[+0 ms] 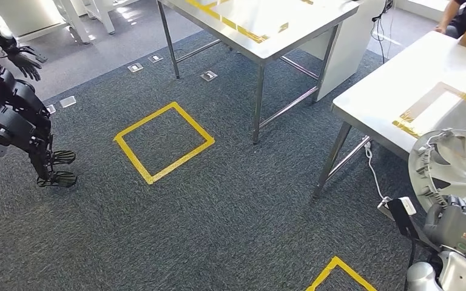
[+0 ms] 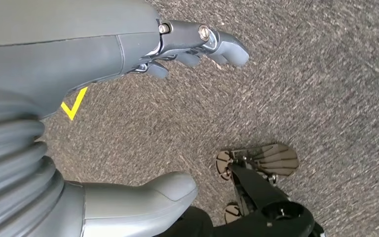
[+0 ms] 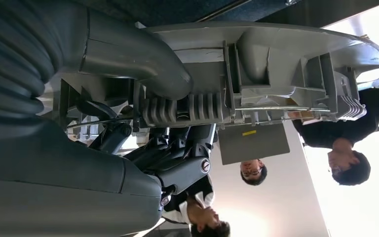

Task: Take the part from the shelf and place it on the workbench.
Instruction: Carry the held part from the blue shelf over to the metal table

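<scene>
Carrying the round grey ribbed plastic part (image 1: 452,170) in my right hand (image 1: 458,227), thumb and fingers clamped on its rim, I hold it edge-up at the lower right. White-topped steel-legged workbench (image 1: 400,91) lies just ahead-left of the part, so right arm is nearer. Left hand (image 2: 197,47) hangs over grey carpet, fingers apart, holding nothing. People stand beyond.

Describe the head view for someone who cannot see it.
The robot's right hand holds a round grey ribbed plastic part beside a white workbench. Grey carpet bears a yellow tape square; another black robot stands left.
</scene>
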Controlling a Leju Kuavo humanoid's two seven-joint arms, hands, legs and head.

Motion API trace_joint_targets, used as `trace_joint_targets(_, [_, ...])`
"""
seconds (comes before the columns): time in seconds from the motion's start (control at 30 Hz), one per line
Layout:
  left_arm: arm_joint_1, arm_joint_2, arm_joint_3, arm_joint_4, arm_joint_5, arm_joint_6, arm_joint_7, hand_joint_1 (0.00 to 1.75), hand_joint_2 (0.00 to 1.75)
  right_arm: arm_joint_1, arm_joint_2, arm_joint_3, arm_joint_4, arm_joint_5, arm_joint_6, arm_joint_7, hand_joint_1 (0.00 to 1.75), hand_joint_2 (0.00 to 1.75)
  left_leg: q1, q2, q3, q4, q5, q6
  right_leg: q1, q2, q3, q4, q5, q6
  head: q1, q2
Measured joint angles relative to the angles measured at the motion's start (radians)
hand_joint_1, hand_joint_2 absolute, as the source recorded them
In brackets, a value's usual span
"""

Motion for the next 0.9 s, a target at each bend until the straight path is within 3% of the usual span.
trace_joint_targets(0.07, [0.000, 0.000, 0.003, 0.000, 0.003, 0.000, 0.000, 0.00, 1.75, -0.003, 0.000, 0.000, -0.002, 0.004, 0.005, 0.000, 1.75, 1.75, 0.005, -0.012, -0.009, 0.024, -0.021, -0.012, 0.000, 0.011, 0.000, -0.002, 0.003, -0.013, -0.001, 0.000])
trace_joint_targets(0.17, [0.001, -0.002, 0.007, 0.001, 0.005, 0.000, 0.000, 0.00, 1.75, -0.009, 0.000, 0.002, -0.003, 0.010, 0.013, 0.003, 1.75, 1.75, 0.009, -0.039, -0.085, 0.196, -0.111, -0.022, 0.002, 0.030, 0.000, -0.003, 0.004, -0.024, -0.004, 0.000])
trace_joint_targets(0.2, [0.001, -0.002, 0.008, 0.001, 0.006, 0.000, 0.000, 0.00, 1.75, -0.010, 0.000, 0.003, -0.003, 0.012, 0.015, 0.004, 1.75, 1.75, 0.010, -0.042, -0.115, 0.257, -0.132, -0.021, 0.003, 0.038, -0.001, -0.003, 0.004, -0.026, -0.004, 0.000])
trace_joint_targets(0.23, [0.002, -0.002, 0.009, 0.001, 0.006, 0.000, 0.000, 0.00, 1.75, -0.010, 0.000, 0.003, -0.003, 0.013, 0.016, 0.006, 1.75, 1.75, 0.010, -0.043, -0.130, 0.286, -0.134, -0.019, 0.005, 0.047, 0.000, -0.003, 0.004, -0.026, -0.004, 0.000])
trace_joint_targets(0.27, [0.002, -0.002, 0.010, 0.001, 0.006, 0.000, 0.000, 0.00, 1.75, -0.010, 0.000, 0.003, -0.002, 0.014, 0.017, 0.008, 1.75, 1.75, 0.009, -0.046, -0.127, 0.278, -0.117, -0.015, 0.006, 0.057, 0.000, -0.002, 0.004, -0.026, -0.004, 0.000])
trace_joint_targets(0.3, [0.002, -0.002, 0.011, 0.002, 0.006, 0.000, 0.000, 0.00, 1.75, -0.010, 0.000, 0.003, -0.002, 0.014, 0.017, 0.009, 1.75, 1.75, 0.009, -0.053, -0.104, 0.228, -0.084, -0.010, 0.007, 0.067, 0.001, -0.002, 0.004, -0.026, -0.004, 0.000])
trace_joint_targets(0.37, [0.002, -0.002, 0.013, 0.002, 0.006, 0.000, 0.000, 0.00, 1.75, -0.012, 0.001, 0.004, -0.002, 0.014, 0.019, 0.011, 1.75, 1.75, 0.009, -0.093, -0.037, 0.084, -0.018, 0.000, 0.006, 0.086, 0.001, -0.002, 0.004, -0.023, -0.004, 0.000])
trace_joint_targets(0.4, [0.002, -0.001, 0.013, 0.002, 0.006, 0.000, 0.001, 0.00, 1.75, -0.012, 0.001, 0.004, -0.003, 0.014, 0.019, 0.011, 1.75, 1.75, 0.008, -0.110, -0.012, 0.032, -0.002, 0.002, 0.004, 0.096, -0.001, -0.002, 0.005, -0.019, -0.004, 0.000])
trace_joint_targets(0.47, [0.002, -0.001, 0.014, 0.001, 0.007, 0.000, 0.001, 0.00, 1.75, -0.011, 0.002, 0.005, -0.003, 0.014, 0.022, 0.011, 1.75, 1.75, 0.004, -0.118, 0.004, -0.001, -0.001, 0.002, -0.002, 0.116, -0.007, -0.004, 0.008, -0.005, -0.005, 0.000])
trace_joint_targets(0.53, [0.001, -0.002, 0.014, 0.001, 0.009, 0.000, 0.002, 0.00, 1.75, -0.008, 0.003, 0.005, -0.003, 0.015, 0.026, 0.010, 1.75, 1.75, 0.001, -0.094, 0.009, -0.014, 0.005, 0.010, -0.006, 0.128, -0.012, -0.007, 0.011, 0.008, -0.005, 0.000])
trace_joint_targets(0.6, [-0.001, -0.005, 0.015, 0.001, 0.010, 0.001, 0.002, 0.00, 1.75, -0.009, 0.003, 0.007, -0.004, 0.017, 0.031, 0.010, 1.75, 1.75, 0.004, -0.069, 0.017, -0.034, 0.015, 0.023, -0.001, 0.093, -0.033, 0.034, -0.016, 0.013, -0.001, 0.000])
trace_joint_targets(0.67, [0.000, -0.006, 0.015, 0.001, 0.011, 0.001, 0.002, 0.00, 1.75, -0.013, 0.003, 0.011, -0.004, 0.018, 0.034, 0.011, 1.75, 1.75, 0.004, -0.046, 0.020, -0.041, 0.017, 0.032, 0.003, 0.048, -0.089, 0.147, -0.075, 0.015, 0.003, 0.000])
trace_joint_targets(0.73, [0.001, -0.007, 0.017, 0.001, 0.011, 0.001, 0.003, 0.00, 1.75, -0.014, 0.003, 0.015, -0.004, 0.019, 0.034, 0.012, 1.75, 1.75, 0.004, -0.022, 0.020, -0.037, 0.012, 0.034, 0.002, 0.035, -0.137, 0.243, -0.104, 0.020, 0.004, 0.000])
trace_joint_targets(0.77, [0.001, -0.008, 0.018, 0.001, 0.011, 0.001, 0.003, 0.00, 1.75, -0.014, 0.003, 0.016, -0.004, 0.019, 0.034, 0.013, 1.75, 1.75, 0.005, -0.011, 0.020, -0.034, 0.009, 0.033, 0.001, 0.031, -0.139, 0.244, -0.092, 0.024, 0.005, 0.000])
trace_joint_targets(0.8, [0.001, -0.009, 0.020, 0.001, 0.011, 0.001, 0.003, 0.00, 1.75, -0.014, 0.003, 0.017, -0.004, 0.020, 0.034, 0.013, 1.75, 1.75, 0.006, 0.000, 0.020, -0.029, 0.005, 0.031, -0.002, 0.024, -0.122, 0.209, -0.064, 0.028, 0.005, 0.000])
trace_joint_targets(0.87, [0.001, -0.012, 0.021, 0.001, 0.011, 0.001, 0.003, 0.00, 1.75, -0.017, 0.003, 0.020, -0.003, 0.022, 0.034, 0.014, 1.75, 1.75, 0.006, 0.019, 0.019, -0.014, -0.008, 0.020, -0.002, -0.011, -0.058, 0.086, -0.005, 0.033, 0.007, 0.000])
trace_joint_targets(0.9, [0.000, -0.012, 0.021, 0.001, 0.011, 0.001, 0.003, 0.00, 1.75, -0.020, 0.003, 0.023, -0.003, 0.024, 0.035, 0.014, 1.75, 1.75, 0.004, 0.028, 0.018, -0.005, -0.016, 0.014, -0.002, -0.024, -0.034, 0.040, 0.010, 0.028, 0.008, 0.000])
